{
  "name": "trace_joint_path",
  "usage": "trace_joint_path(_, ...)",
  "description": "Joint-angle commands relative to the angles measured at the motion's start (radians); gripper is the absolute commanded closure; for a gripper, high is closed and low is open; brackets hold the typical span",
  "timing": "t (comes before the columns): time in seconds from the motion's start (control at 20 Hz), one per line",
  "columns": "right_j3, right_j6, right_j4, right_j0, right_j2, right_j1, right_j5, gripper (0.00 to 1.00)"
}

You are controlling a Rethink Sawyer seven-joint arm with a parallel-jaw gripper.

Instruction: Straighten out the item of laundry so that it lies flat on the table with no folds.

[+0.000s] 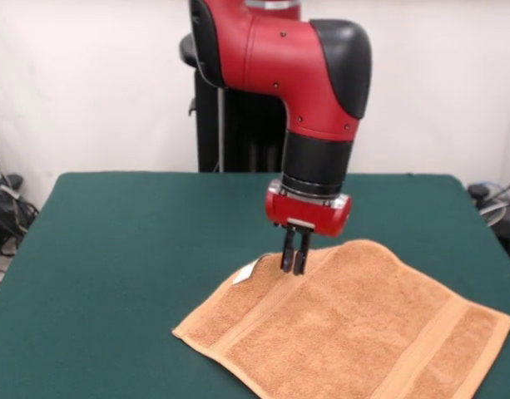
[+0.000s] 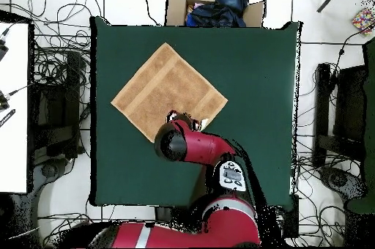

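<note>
The towel (image 1: 354,324) is light orange-tan terry with band stripes and lies spread on the dark green table (image 1: 130,249), toward the front right. Its small white tag (image 1: 245,271) shows at the far left edge. My gripper (image 1: 294,264) points down at the towel's far left edge, between the tag and the far corner, with its fingers pressed close together on the cloth there. That far corner looks blunt and is in plain view to the right of the fingers. In the overhead view the towel (image 2: 167,88) lies as a diamond, and the arm (image 2: 187,143) covers its corner nearest the robot and the gripper.
Bare table lies to the left of the towel (image 1: 88,316) and behind it. The towel's front corner runs off the picture's bottom edge. A cardboard box (image 2: 212,8) with dark cloth stands beyond the table's far edge, and cables lie on the floor around it.
</note>
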Motion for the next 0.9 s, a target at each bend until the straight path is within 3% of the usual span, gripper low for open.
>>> trace_joint_path(0.05,-0.025,0.075,-0.03,-0.043,0.029,-0.015,0.066,1.0)
trace_joint_path(0.25,0.104,-0.002,-0.164,-0.16,0.019,-0.171,0.051,1.0)
trace_joint_path(0.4,0.188,-0.067,-0.282,-0.348,0.092,-0.255,0.062,1.0)
trace_joint_path(0.65,0.297,-0.088,-0.574,-0.779,0.337,-0.264,-0.044,1.0)
trace_joint_path(0.75,0.308,-0.088,-0.672,-0.871,0.347,-0.258,-0.065,1.0)
trace_joint_path(0.85,0.318,-0.068,-0.734,-0.887,0.261,-0.291,-0.081,1.0)
trace_joint_path(0.9,0.335,-0.068,-0.751,-0.937,0.269,-0.308,-0.062,1.0)
